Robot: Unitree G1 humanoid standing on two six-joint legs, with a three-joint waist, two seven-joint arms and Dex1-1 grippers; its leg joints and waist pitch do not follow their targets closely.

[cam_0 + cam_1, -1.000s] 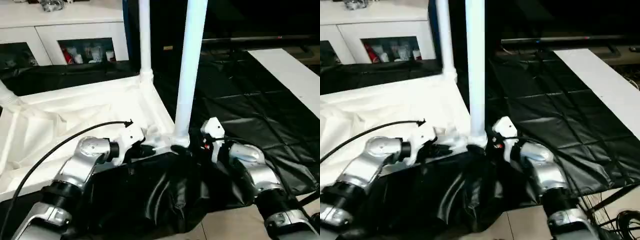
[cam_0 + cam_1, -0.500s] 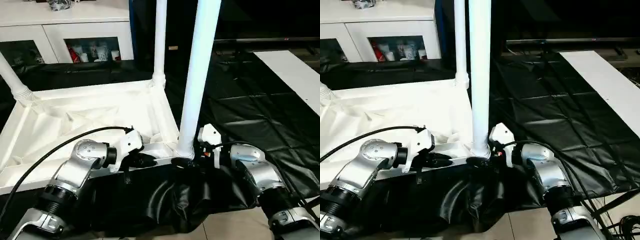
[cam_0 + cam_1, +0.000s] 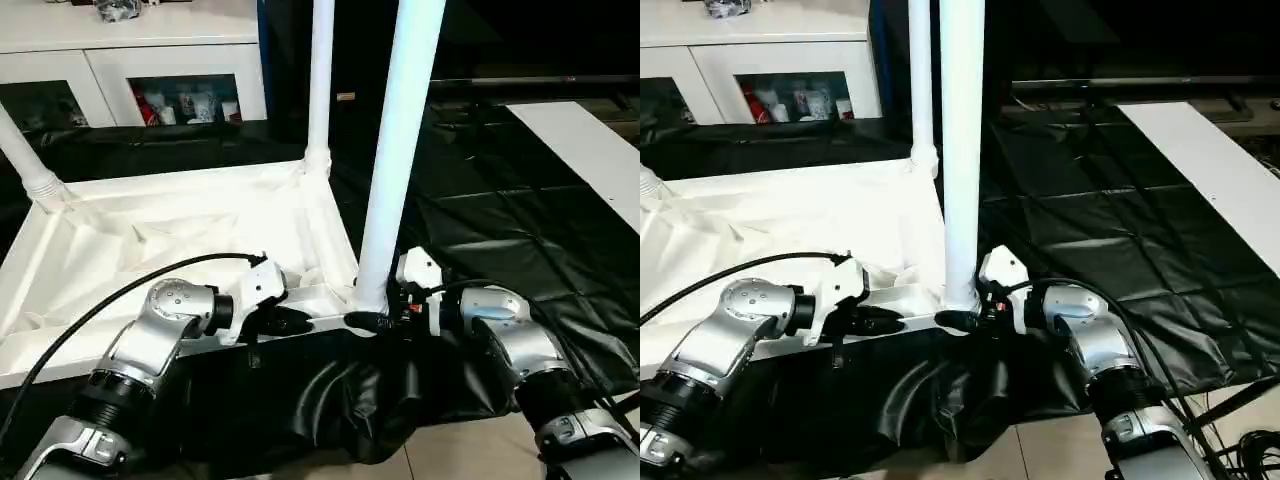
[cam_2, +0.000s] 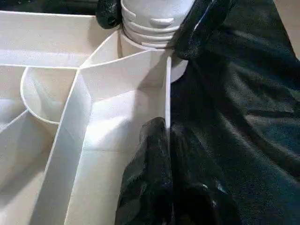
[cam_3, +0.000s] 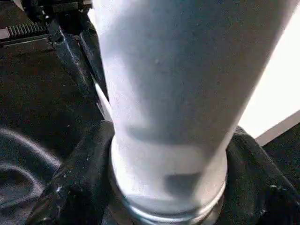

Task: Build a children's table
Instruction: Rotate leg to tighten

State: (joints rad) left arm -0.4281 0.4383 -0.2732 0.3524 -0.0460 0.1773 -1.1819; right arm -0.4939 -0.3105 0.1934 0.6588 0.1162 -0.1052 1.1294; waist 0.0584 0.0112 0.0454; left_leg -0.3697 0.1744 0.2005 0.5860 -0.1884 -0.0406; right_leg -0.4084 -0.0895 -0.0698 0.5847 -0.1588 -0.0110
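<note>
Table top: my children's table (image 3: 180, 230) lies upside down on the black sheet (image 3: 520, 230), white ribbed plastic.
Near leg (image 3: 395, 150): stands upright in its corner socket, smooth, tapered.
My right gripper (image 3: 368, 320): fingers either side of the leg's base.
My left gripper (image 4: 168, 183): pinches the rim wall beside it.

The place reads as a furnished indoor room set up as a robot test space. A white glass-door cabinet (image 3: 150, 70) at 11 o'clock holds cups and small items, black sheeting (image 3: 500, 230) covers the work table, pale floor tiles (image 3: 460, 455) show at 5 o'clock, and loose cables (image 3: 1250, 445) lie nearby.
</note>
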